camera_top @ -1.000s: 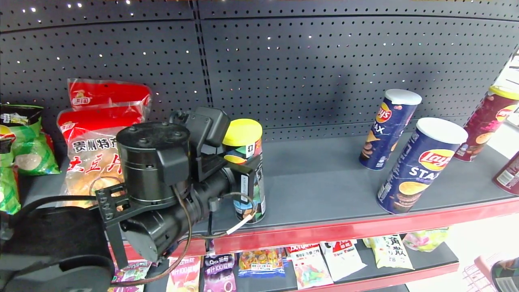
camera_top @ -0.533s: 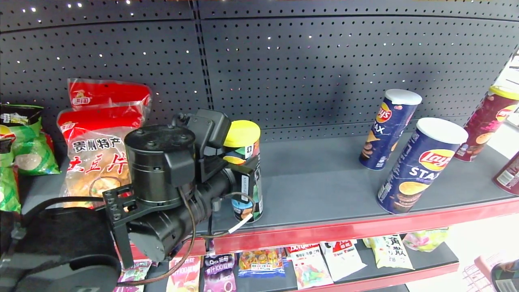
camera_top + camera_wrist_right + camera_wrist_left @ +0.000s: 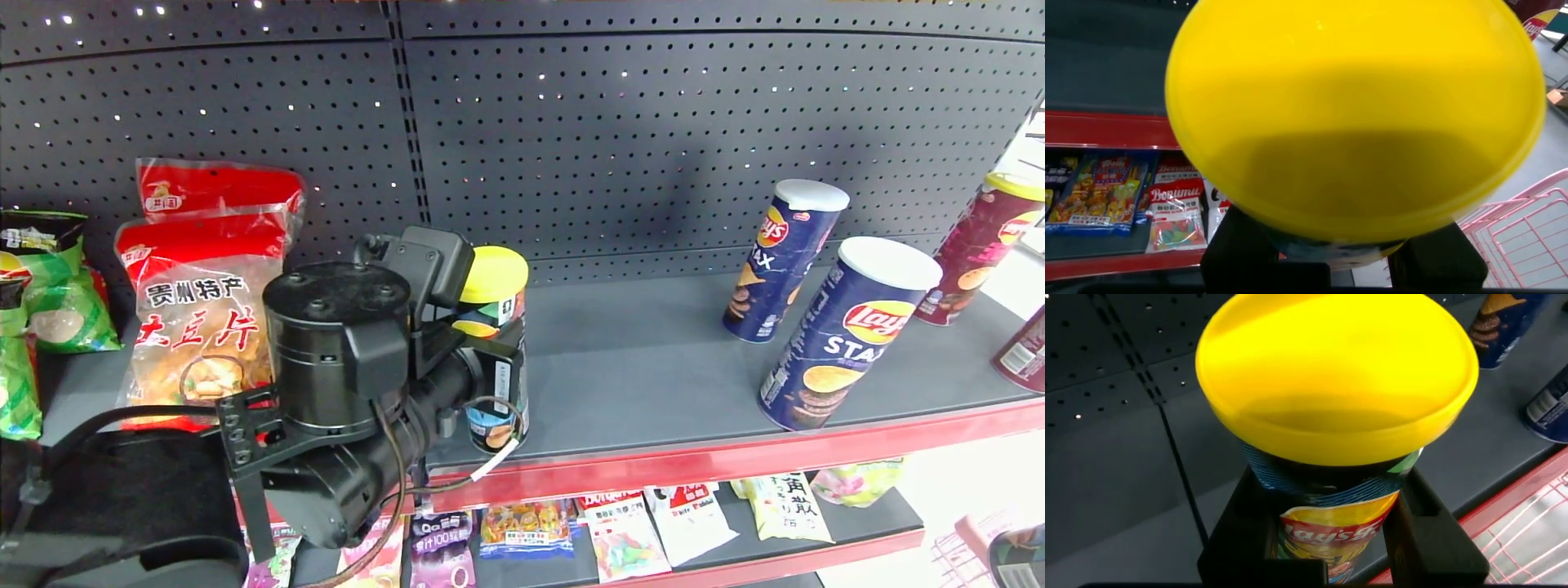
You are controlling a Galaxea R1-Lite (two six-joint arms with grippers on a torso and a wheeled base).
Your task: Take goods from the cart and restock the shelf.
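Standing at the front edge of the shelf (image 3: pixel 653 384), the yellow-lidded can (image 3: pixel 492 278) looks placed but unreleased, clamped by the left gripper (image 3: pixel 1335 539), while the right gripper (image 3: pixel 1335 257) clasps a second can (image 3: pixel 1355 114) before the shelf, unstocked

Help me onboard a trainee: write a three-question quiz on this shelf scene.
1. True or false: the left gripper holds its snack can lying on its side over the shelf.
2. What lid colour do the two blue cans have? A white, B red, C green.
3. Fill in: the second can, between the right gripper fingers, has a ___ lid.

Key: 1 false, it is upright. 2 A. 3 yellow.
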